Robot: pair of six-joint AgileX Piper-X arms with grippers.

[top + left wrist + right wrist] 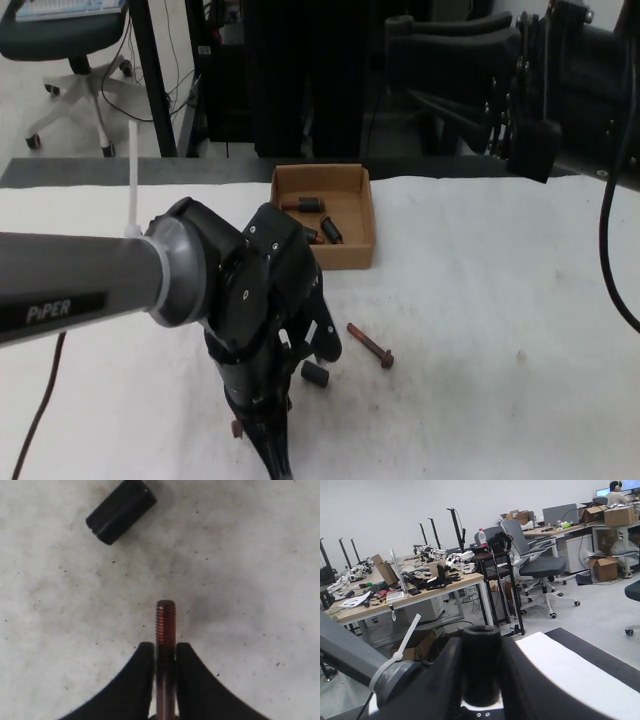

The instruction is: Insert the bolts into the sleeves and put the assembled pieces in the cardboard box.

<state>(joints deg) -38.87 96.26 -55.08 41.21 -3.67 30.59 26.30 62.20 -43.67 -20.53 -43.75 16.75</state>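
Now: left gripper clamps bolt | right gripper seemingly grips sleeve | spare sleeve nearby

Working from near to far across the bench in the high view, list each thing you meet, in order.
left gripper shut on the held bolt → loose black sleeve → loose bolt → cardboard box with assembled pieces inside

Bolt looks coppery metal, sleeve matt black, bench perhaps cloth.

Grey arm, black hand, white cable tie
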